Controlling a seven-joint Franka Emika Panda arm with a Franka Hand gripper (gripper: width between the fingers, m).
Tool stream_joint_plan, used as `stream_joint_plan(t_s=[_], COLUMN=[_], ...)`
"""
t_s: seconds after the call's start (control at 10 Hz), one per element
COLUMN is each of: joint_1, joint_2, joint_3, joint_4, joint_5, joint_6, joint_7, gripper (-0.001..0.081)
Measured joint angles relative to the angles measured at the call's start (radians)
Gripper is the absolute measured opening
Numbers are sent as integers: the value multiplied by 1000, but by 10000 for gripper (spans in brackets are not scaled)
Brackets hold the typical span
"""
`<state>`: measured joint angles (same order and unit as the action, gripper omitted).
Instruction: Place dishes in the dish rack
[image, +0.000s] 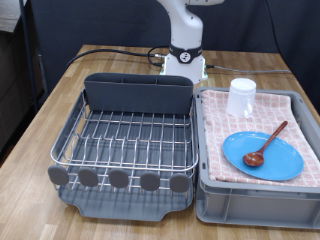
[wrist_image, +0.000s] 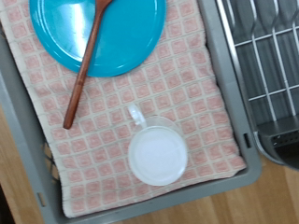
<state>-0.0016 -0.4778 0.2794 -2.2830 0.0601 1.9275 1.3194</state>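
Rack (image: 125, 135) holds no dishes yet
Plate (wrist_image: 98, 33), spoon (wrist_image: 86, 65) across it and mug (wrist_image: 156, 154) sit on the cloth (wrist_image: 201, 89) beside the rack; gripper's out of frame, can't tell its state

Rack (image: 125, 135) wires bare, open from above; tall utensil compartment (image: 137, 93) walls exterior view's top edge. Bin (image: 258, 190) rim rings cloth (wrist_image: 192, 89). Mug (wrist_image: 156, 154) upside down near corner; spoon (wrist_image: 86, 65) lies across plate (wrist_image: 131, 33), handle overhanging onto cloth.
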Motion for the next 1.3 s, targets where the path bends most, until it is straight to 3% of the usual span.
stream_joint_plan(t_s=[0.2, 0.4, 0.7, 1.0, 1.3], joint_1=[-1, -1, -7, -9, -8], joint_2=[67, 133, 216, 289, 302], joint_3=[45, 61, 62, 76, 87], joint_4=[47, 65, 35, -19, -18], joint_5=[-2, -5, -23, -120, -127], joint_6=[-2, 37, 199, 366, 363], joint_7=[88, 107, 107, 128, 158], gripper=[802, 802, 802, 802, 802])
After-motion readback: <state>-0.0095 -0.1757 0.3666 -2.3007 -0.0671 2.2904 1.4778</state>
